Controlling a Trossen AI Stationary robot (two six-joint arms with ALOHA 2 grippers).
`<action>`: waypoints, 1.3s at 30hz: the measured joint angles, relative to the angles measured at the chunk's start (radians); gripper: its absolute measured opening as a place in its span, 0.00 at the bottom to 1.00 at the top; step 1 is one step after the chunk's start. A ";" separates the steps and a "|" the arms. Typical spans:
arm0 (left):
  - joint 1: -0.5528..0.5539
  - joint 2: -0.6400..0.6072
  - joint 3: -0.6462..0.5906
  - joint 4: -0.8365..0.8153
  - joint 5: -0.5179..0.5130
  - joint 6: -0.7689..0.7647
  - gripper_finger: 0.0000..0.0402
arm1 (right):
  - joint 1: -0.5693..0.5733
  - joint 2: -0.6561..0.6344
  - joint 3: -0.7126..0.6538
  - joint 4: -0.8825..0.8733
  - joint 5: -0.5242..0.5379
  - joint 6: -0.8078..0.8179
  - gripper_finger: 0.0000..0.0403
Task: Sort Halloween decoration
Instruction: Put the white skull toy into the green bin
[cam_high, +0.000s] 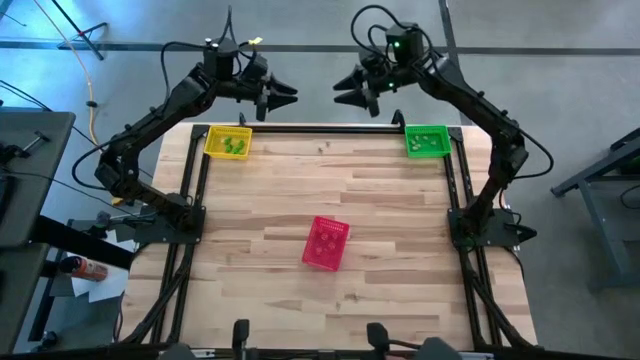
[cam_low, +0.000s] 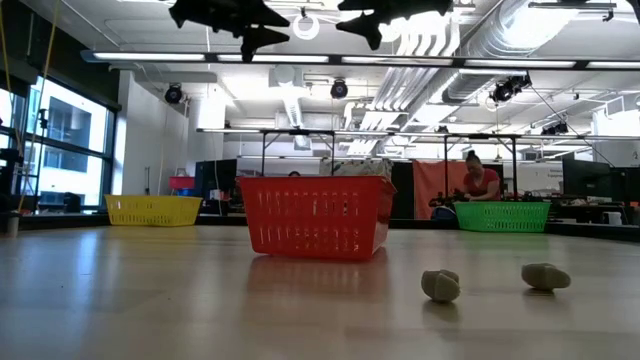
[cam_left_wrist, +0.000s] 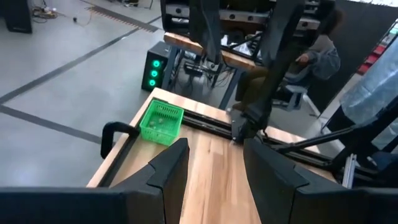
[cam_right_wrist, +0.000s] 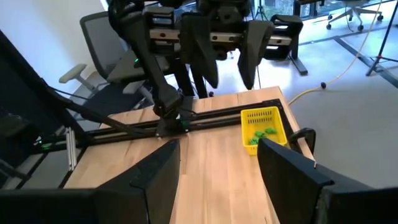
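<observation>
You have a pale wood-plank table (cam_high: 380, 200) in an open workshop; left gripper (cam_high: 285, 95) and right gripper (cam_high: 343, 93) hang above its far edge, fingers spread, empty. Count three mesh baskets: yellow (cam_high: 228, 141) far-left holding green trinkets (cam_high: 235, 146), green (cam_high: 427, 141) far-right, pink (cam_high: 326, 242) mid-table. Two small grey lumps (cam_low: 440, 285) lie nearest the low camera.

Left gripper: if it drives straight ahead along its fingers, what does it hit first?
Probably the right gripper. In the high view the left gripper hangs open above the table's far edge, pointing straight at it across a bare gap. Heights look matched in the low view, though depth is uncertain.
</observation>
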 joint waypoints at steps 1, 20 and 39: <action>-0.004 0.000 0.000 0.001 0.000 -0.005 0.36 | -0.001 0.000 0.000 0.000 0.000 0.000 0.52; -0.360 -0.261 -0.363 0.152 -0.331 -0.257 0.36 | 0.252 -0.015 0.001 -0.598 -0.202 -0.219 0.52; -0.565 -0.620 -0.904 0.502 -0.507 -0.568 0.36 | 1.095 0.190 0.001 -0.671 0.733 1.316 0.52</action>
